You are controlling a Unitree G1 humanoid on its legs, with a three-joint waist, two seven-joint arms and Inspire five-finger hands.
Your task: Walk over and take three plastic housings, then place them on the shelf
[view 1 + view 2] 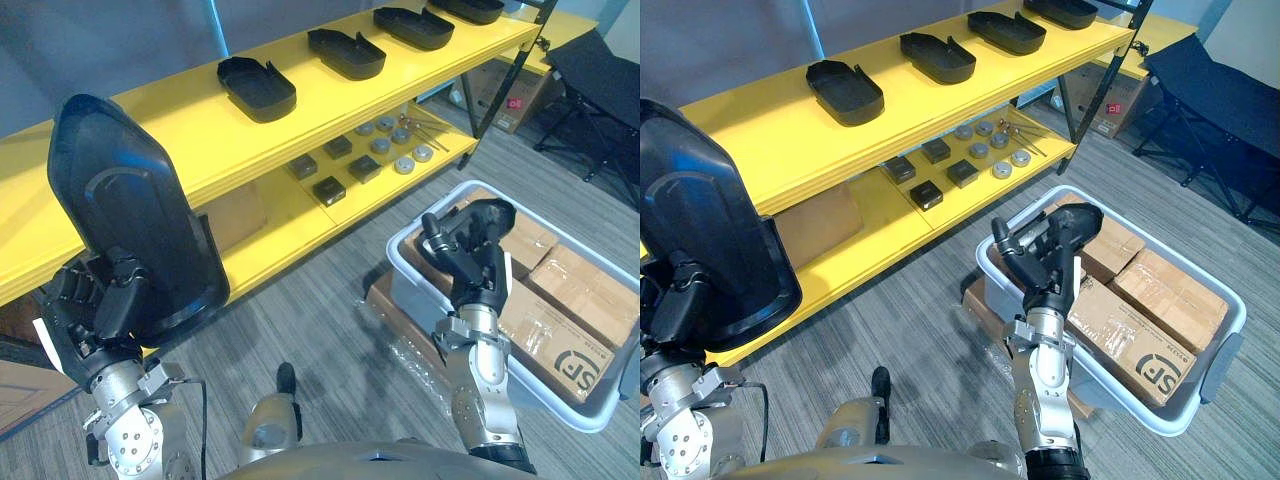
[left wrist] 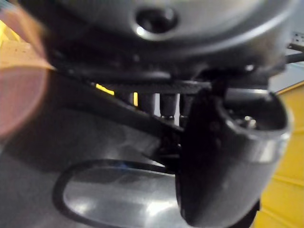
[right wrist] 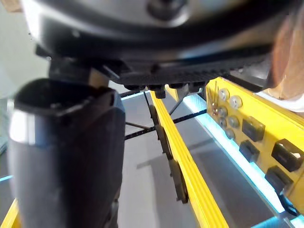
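— Where's the piece it's meant to set down?

— In the left hand (image 1: 95, 315). Its fingers and thumb are curled tight round the lower end of the black plastic housing (image 1: 130, 205). The housing stands on end, long axis straight up, just in front of the left stretch of the yellow shelf (image 1: 320, 95).

— And what's on the shelf?

— Four housings (image 1: 346, 53) lie along its top board, hollow side up, each turned crosswise to the board. The nearest shelved housing (image 1: 257, 88) sits about midway along the shelf. To the robot's left of it the board is bare, and that bare stretch lies straight beyond the held piece.

— So the left arm does the work?

— I'd say so, since it's right up against the shelf. The thing to mind is the axis. The piece is upright now and would have to tip forward and go flat to match the row.

— What about the right hand?

— The right hand (image 1: 478, 245) hangs well out from the shelf, over a grey crate (image 1: 410, 285) of cardboard boxes (image 1: 585, 290). Its fingers are spread open with nothing in them.

— Anything on the shelf's lower board?

— Small black blocks (image 1: 329, 190) and round metal pieces (image 1: 404, 165), below the row and out of the way.
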